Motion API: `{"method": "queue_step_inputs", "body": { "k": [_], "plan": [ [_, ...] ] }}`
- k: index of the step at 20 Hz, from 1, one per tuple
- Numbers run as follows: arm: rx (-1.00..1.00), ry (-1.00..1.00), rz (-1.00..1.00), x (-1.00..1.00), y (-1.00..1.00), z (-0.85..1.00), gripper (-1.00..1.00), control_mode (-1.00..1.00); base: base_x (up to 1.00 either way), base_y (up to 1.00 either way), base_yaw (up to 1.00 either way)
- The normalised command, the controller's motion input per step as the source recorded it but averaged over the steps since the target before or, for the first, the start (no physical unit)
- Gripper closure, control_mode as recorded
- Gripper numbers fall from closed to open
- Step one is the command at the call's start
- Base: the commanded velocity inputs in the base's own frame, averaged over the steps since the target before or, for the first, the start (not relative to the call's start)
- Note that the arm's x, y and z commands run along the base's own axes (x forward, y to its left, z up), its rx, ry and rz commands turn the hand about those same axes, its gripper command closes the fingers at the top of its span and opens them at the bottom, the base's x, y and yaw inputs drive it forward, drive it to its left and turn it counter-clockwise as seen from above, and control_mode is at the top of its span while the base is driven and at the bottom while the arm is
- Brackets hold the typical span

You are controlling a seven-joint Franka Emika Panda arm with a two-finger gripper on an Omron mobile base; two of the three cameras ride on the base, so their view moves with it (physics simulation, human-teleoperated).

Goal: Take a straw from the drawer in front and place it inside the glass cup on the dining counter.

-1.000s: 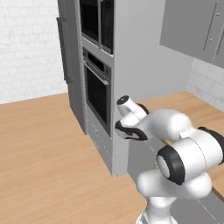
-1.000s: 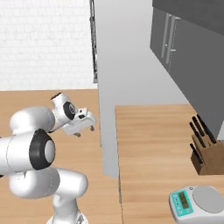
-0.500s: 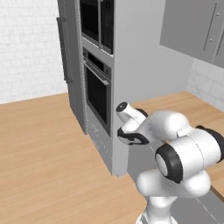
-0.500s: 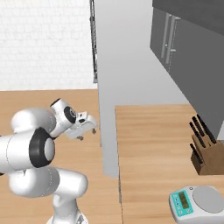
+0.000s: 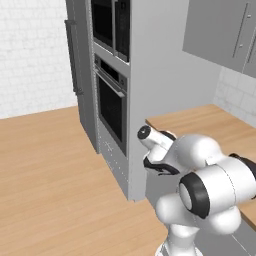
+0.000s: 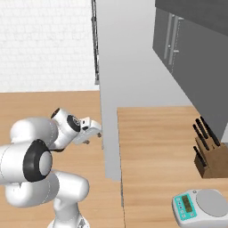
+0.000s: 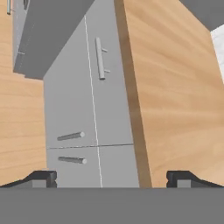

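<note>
The arm is folded close to its own body, the elbow bulging out and the forearm reaching forward and low toward the cabinet fronts under the bench (image 6: 156,147). In the right base view the gripper (image 6: 91,132) sits just beside the corner where the tall oven column meets the wood-topped bench. In the left base view the wrist (image 5: 150,137) points down in front of the grey cabinet face beside the oven (image 5: 111,107).

The fingers (image 7: 41,177) stand wide apart at the two sides of the hand view, with nothing between them.

Past them lie grey cabinet fronts. Nearest are two short bar handles, one (image 7: 71,160) just below a seam and one (image 7: 70,136) just above it. Farther on, a longer bar handle (image 7: 100,57) lies along another front panel, probably the drawer (image 7: 105,78), though the panels look much alike from here; it is shut, flush with its neighbours.

Farther back on the bench stand a knife block (image 6: 207,156) and a kitchen scale (image 6: 198,205), well apart from the gripper. Grey wall cabinets (image 6: 178,40) hang above.
</note>
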Motion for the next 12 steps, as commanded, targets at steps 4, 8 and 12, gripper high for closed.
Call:
{"method": "queue_step_inputs", "body": {
  "k": [4, 8, 12],
  "plan": [
    [-0.07, 0.00, 0.04, 0.00, -0.14, -0.12, -1.00, -1.00, 0.00, 0.00, 0.00],
    [-0.05, 0.00, 0.08, 0.00, -0.13, -0.15, -1.00, -1.00, 0.00, 0.00, 0.00],
    [-0.02, 0.03, 0.12, 0.05, -0.15, -0.14, -1.00, -1.00, 0.00, 0.00, 0.00]
  ]
}}
